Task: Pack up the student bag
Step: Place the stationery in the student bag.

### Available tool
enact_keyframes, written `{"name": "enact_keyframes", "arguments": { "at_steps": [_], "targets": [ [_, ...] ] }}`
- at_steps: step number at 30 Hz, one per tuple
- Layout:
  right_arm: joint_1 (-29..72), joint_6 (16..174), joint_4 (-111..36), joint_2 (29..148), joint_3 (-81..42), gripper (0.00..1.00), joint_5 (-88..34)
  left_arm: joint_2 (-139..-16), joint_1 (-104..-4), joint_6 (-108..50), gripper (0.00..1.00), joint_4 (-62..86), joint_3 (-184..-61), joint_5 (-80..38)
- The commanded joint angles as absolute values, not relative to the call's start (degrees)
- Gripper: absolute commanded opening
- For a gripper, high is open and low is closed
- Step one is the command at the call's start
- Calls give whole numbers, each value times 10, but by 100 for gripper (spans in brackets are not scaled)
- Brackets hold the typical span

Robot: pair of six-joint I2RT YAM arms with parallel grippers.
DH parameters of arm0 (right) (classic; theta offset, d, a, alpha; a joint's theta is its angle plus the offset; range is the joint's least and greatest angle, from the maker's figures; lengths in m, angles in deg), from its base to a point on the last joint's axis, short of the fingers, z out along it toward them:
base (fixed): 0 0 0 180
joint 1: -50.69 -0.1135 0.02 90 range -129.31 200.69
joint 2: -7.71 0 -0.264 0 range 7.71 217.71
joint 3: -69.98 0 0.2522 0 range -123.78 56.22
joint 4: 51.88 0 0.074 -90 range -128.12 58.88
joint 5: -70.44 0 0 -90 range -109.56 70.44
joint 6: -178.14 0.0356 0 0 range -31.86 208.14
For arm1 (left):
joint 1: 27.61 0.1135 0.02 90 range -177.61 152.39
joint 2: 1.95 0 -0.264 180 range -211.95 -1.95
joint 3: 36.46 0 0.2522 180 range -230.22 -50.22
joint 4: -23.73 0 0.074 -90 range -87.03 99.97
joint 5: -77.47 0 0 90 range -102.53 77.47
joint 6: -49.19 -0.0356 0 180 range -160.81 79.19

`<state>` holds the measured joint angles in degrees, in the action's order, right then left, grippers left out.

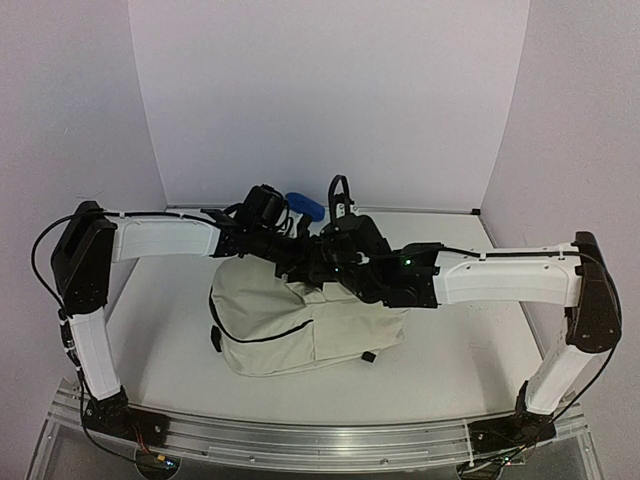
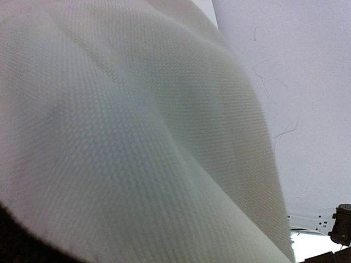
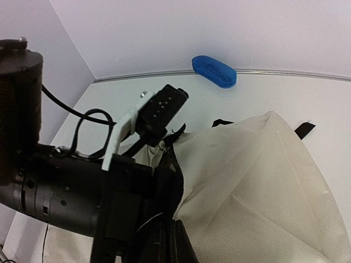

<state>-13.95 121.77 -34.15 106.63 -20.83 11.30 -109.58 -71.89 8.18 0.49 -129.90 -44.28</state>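
pinching the one student bag [image 1: 300,335], right end effector [image 1: 322,268] is closed; left end effector [image 1: 288,262]: cannot tell.

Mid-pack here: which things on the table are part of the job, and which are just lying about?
Part of the job:
student bag, cream fabric with black zipper lines, lying in the middle of the table.

Lying about:
blue oval case, at the table's back edge by the wall, apart from the bag. It may be meant for packing; I cannot tell.
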Motion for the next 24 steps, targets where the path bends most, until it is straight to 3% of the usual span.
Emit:
{"name": "enact_keyframes", "arguments": {
  "at_steps": [1,5,17,24],
  "targets": [
    [-144,1217,-403,1029,-218,0,126,-1115,-740,66,44,42,-1344,-460],
    [-144,1221,-403,1024,-212,0,131,-1079,-740,39,47,5,-1329,-399],
    [-144,1210,-400,984,-152,0,88,-884,-729,-47,76,-217,-1278,-185],
    [-168,1134,-400,923,-82,0,-29,-871,-633,-83,87,-233,-1289,-220]
  ]
}}
